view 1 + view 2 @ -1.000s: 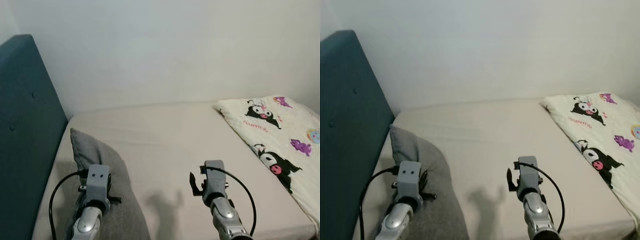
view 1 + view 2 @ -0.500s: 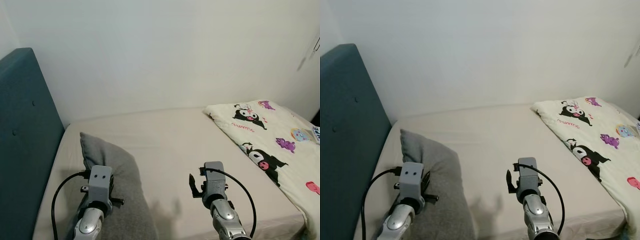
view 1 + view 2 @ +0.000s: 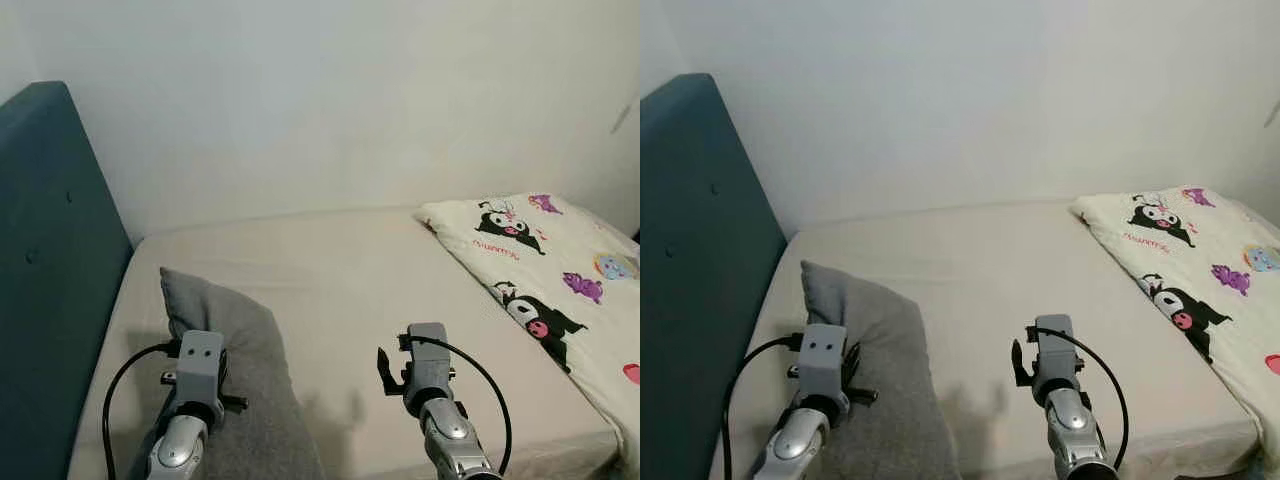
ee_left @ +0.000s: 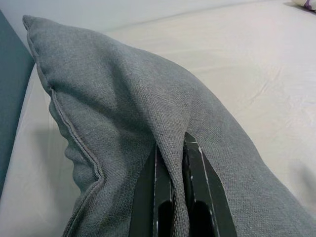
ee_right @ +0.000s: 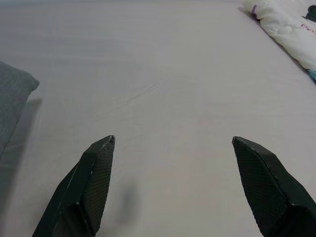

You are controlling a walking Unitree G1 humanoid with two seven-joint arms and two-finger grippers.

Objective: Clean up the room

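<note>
A grey pillow (image 3: 245,370) lies on the left side of the beige bed sheet (image 3: 340,270), near the teal headboard (image 3: 50,280). My left gripper (image 4: 172,150) is shut on a fold of the grey pillow (image 4: 113,113), pinching the fabric between its black fingers (image 4: 197,168). My right gripper (image 5: 173,140) hangs open above the bare sheet (image 5: 163,74), nothing between its fingers (image 5: 94,173). The pillow's corner (image 5: 12,98) lies to one side of it. The left arm (image 3: 190,400) and right arm (image 3: 430,390) rise from the lower edge of the head views.
A cream duvet (image 3: 560,280) with black cartoon figures covers the right side of the bed. A plain white wall (image 3: 330,100) runs behind the bed. The bed's front edge (image 3: 1160,445) is close below my arms.
The camera has shifted, so the whole scene sits differently in the picture. The pillow stays pinched in my left gripper and now reaches further toward the middle of the bed.
</note>
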